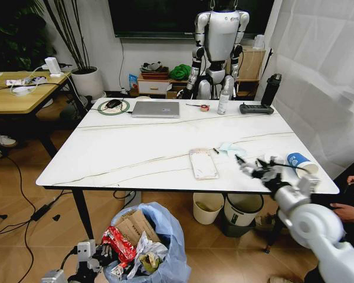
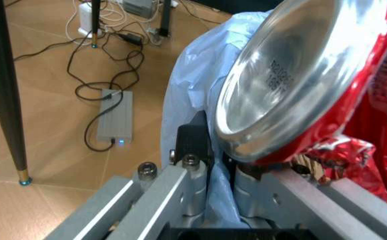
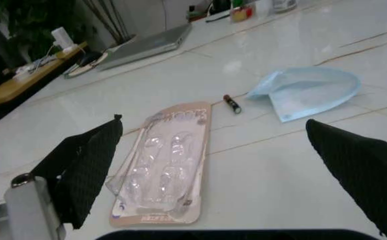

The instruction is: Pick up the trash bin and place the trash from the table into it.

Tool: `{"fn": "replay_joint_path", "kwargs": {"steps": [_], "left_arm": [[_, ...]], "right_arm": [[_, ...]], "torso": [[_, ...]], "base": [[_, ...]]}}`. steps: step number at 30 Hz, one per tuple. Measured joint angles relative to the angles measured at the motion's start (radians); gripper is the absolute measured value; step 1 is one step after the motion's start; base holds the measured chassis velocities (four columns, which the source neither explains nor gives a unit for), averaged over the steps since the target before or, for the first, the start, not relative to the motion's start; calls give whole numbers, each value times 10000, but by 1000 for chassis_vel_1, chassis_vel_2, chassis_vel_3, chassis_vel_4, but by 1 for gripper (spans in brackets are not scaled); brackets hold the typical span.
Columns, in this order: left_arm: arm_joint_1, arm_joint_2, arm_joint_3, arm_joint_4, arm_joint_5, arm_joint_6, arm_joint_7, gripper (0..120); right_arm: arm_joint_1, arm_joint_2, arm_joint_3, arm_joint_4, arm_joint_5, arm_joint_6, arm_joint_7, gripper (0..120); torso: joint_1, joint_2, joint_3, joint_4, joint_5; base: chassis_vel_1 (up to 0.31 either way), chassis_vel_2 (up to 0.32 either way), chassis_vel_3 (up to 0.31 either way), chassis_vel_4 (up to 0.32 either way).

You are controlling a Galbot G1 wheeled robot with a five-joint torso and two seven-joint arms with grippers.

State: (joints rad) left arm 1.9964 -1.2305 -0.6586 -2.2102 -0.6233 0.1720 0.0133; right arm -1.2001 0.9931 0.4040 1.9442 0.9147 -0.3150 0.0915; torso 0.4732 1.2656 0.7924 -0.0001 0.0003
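Observation:
The trash bin [image 1: 165, 236], lined with a light-blue bag [image 2: 193, 95], hangs low in front of the table [image 1: 130, 153], stuffed with cardboard, tissue and red wrappers. My left gripper [image 1: 99, 254] [image 2: 220, 172] is shut on its rim, beside a crushed red can [image 2: 293, 85]. On the table's right part lie a clear plastic tray [image 1: 203, 163] [image 3: 163, 170], a pale-blue mask [image 1: 230, 148] [image 3: 307, 92] and a blue-white paper cup [image 1: 298, 160]. My right gripper [image 1: 252, 167] [image 3: 213, 122] hovers open just above the tabletop, between tray and cup, holding nothing.
A small dark stick [image 3: 231, 103] lies by the mask. Laptop [image 1: 156, 109], white bottle [image 1: 223, 101] and remote [image 1: 256, 108] sit at the far edge. A cream bin [image 1: 207, 207] and dark grey bin [image 1: 243, 209] stand under the table. A person's hands [image 1: 348, 209] are at the right edge.

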Motion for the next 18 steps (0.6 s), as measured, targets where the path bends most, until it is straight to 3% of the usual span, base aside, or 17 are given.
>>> {"fn": "replay_joint_path", "kwargs": {"steps": [7, 18], "left_arm": [[-22, -268, -15, -4, 165, -1, -17, 0], [2, -464, -132, -51, 269, 16, -47, 0]], "right_arm": [[642, 23, -1690, -542, -3414, 660, -265, 100], [1774, 127, -3507, -1020, -4629, 1088, -317, 100]], "torso": [[0, 0, 0, -2, -3], [0, 0, -1, 2, -3]], "base": [[0, 0, 0, 0], [0, 0, 0, 0]]}}
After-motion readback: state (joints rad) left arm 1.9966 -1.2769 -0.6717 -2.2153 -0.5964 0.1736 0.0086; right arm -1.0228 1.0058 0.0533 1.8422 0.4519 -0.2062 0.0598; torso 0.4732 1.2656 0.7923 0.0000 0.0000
